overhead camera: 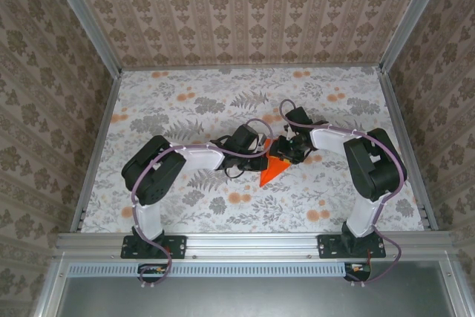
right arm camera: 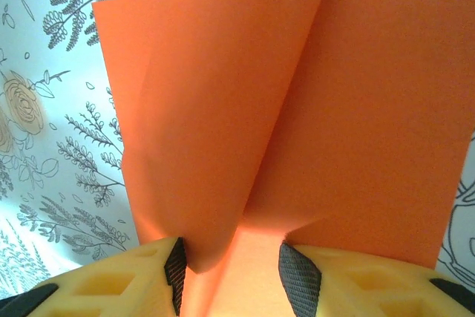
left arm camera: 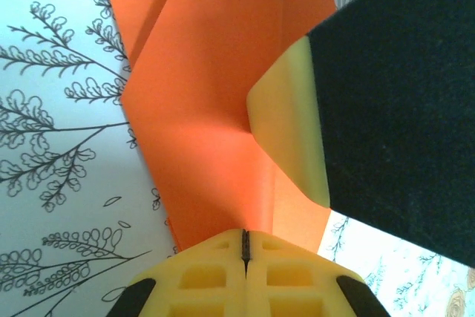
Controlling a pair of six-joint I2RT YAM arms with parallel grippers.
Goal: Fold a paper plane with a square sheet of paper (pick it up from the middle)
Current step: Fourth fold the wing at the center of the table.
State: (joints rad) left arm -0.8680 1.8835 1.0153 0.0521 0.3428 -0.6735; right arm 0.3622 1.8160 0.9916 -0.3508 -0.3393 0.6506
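The square sheet of paper (overhead camera: pixel 272 170), bright orange, is creased into a pointed shape at the table's middle, its tip toward the near edge. My left gripper (overhead camera: pixel 265 157) comes in from the left. Its yellow jaws (left arm camera: pixel 245 234) are shut on a raised crease of the paper (left arm camera: pixel 200 109). My right gripper (overhead camera: pixel 288 149) comes in from the right, and one of its fingers (left arm camera: pixel 286 128) lies on the paper close ahead of the left jaws. In the right wrist view my right gripper (right arm camera: pixel 231 266) stands open astride the paper (right arm camera: pixel 356 109), with an upright flap (right arm camera: pixel 215 116) leaning against its left pad (right arm camera: pixel 175 269).
The table (overhead camera: pixel 185 102) is covered in a floral cloth. Patterned walls (overhead camera: pixel 245 12) close it in at the back and both sides. Metal rails (overhead camera: pixel 252 241) run along the near edge where both arm bases are bolted. Free cloth lies all round the paper.
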